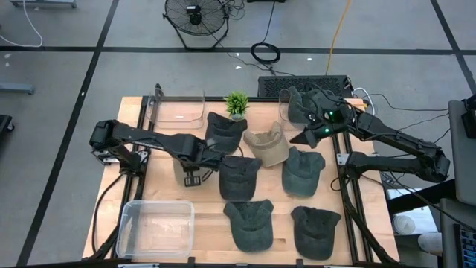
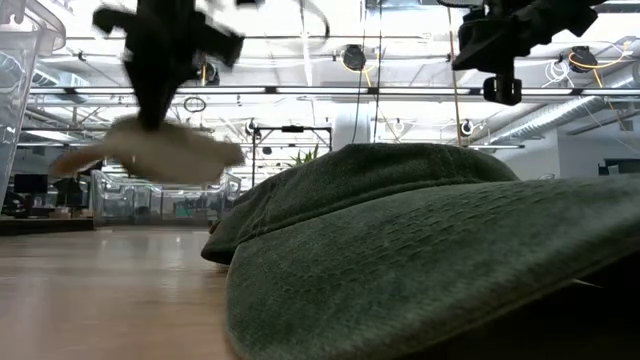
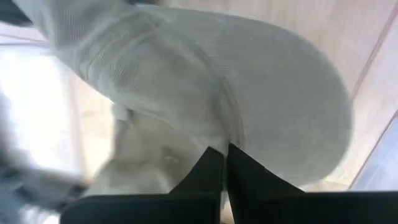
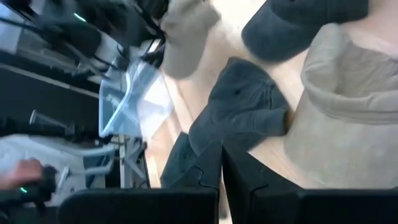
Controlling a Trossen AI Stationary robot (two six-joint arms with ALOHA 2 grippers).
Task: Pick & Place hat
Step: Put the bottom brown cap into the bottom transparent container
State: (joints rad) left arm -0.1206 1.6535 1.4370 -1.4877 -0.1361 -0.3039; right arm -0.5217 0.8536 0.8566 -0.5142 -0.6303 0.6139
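Nearest the front edge of the wooden tabletop (image 1: pixel 208 231) lie a clear plastic bin (image 1: pixel 156 227) at the left and two dark green hats (image 1: pixel 249 223) side by side to its right; in the low view one of them fills the foreground. One row back sit two more dark hats (image 1: pixel 239 176), and level with them the left gripper (image 1: pixel 192 170) has its jaws pressed together on a pale beige hat (image 3: pixel 205 93), pinching it at the seam where brim meets crown. The low view shows that hat (image 2: pixel 150 152) hanging clear of the tabletop under the left arm. Beyond, near the middle, a tan hat (image 1: pixel 268 145) rests right side up next to another dark hat (image 1: pixel 224 130). Farther back stand a second clear bin (image 1: pixel 178 110) and a small green plant (image 1: pixel 236 103). At the far right, the right gripper (image 1: pixel 306 134) hovers above the tabletop near the tan hat, its jaws closed on nothing, with a dark hat (image 1: pixel 297 104) behind it at the back edge.
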